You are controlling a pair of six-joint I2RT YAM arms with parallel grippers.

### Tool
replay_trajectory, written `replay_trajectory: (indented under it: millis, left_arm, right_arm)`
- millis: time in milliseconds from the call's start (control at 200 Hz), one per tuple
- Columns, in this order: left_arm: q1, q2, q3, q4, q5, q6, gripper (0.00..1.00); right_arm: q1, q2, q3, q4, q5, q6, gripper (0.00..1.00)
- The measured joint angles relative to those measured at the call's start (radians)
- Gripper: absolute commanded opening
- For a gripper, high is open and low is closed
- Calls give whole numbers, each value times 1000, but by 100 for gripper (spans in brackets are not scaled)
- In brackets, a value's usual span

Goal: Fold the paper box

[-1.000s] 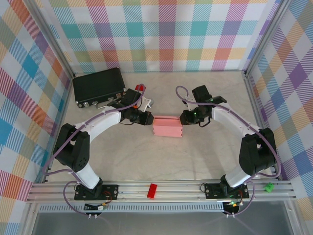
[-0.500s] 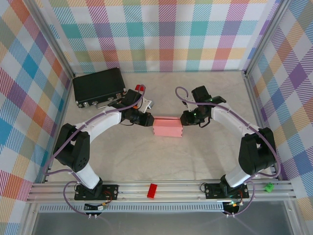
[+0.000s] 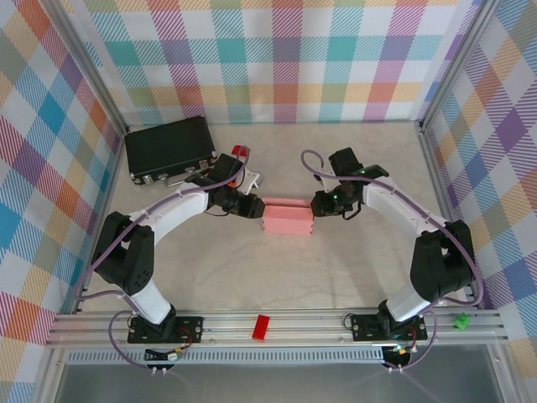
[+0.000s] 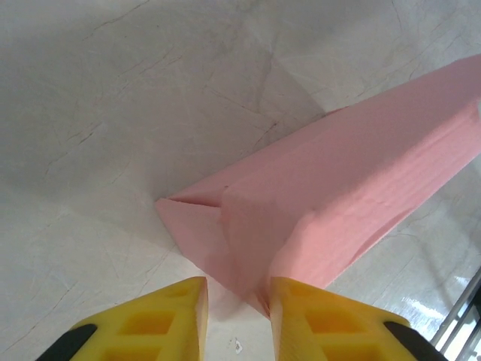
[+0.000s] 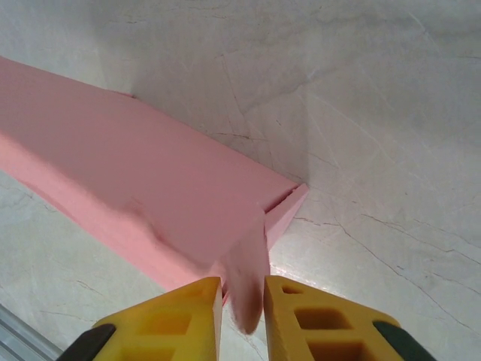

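Note:
The paper box (image 3: 288, 218), a shallow pale-pink rectangle, lies mid-table between both arms. My left gripper (image 3: 254, 206) is at its left end. In the left wrist view the box (image 4: 346, 195) has a corner flap reaching between the yellow fingers (image 4: 331, 320); it touches the right one, and a bare gap shows on the left, so the left gripper (image 4: 238, 289) is open. My right gripper (image 3: 316, 204) is at the box's right end. In the right wrist view the box (image 5: 128, 158) has an end flap (image 5: 246, 278) standing between the fingers, and the right gripper (image 5: 242, 289) is part open around it.
A black case (image 3: 168, 149) sits at the back left, with small red pieces (image 3: 241, 151) beside it. A red block (image 3: 262, 327) rests on the front rail and a green one (image 3: 461, 320) at the right end. Checkered walls enclose three sides.
The left gripper's jaws have opened off the box's left end flap. Both arms and the box have barely moved, and the right gripper stays part open.

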Motion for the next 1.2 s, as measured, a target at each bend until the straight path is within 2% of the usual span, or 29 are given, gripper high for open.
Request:
replay_trajectory:
  millis: [310, 545, 665, 795, 980, 1200]
  left_arm:
    - [0, -33, 0, 1, -6, 0, 33]
    - [0, -53, 0, 1, -22, 0, 47]
    - [0, -75, 0, 2, -41, 0, 50]
    - [0, -85, 0, 3, -48, 0, 50]
    - [0, -84, 0, 5, -46, 1, 43]
    - [0, -79, 0, 6, -36, 3, 40]
  right_arm:
    - [0, -9, 0, -3, 4, 0, 23]
    - [0, -12, 0, -6, 9, 0, 24]
    - [0, -14, 0, -8, 12, 0, 24]
    - [0, -17, 0, -10, 15, 0, 24]
    - [0, -18, 0, -10, 15, 0, 24]
    - [0, -18, 0, -10, 15, 0, 24]
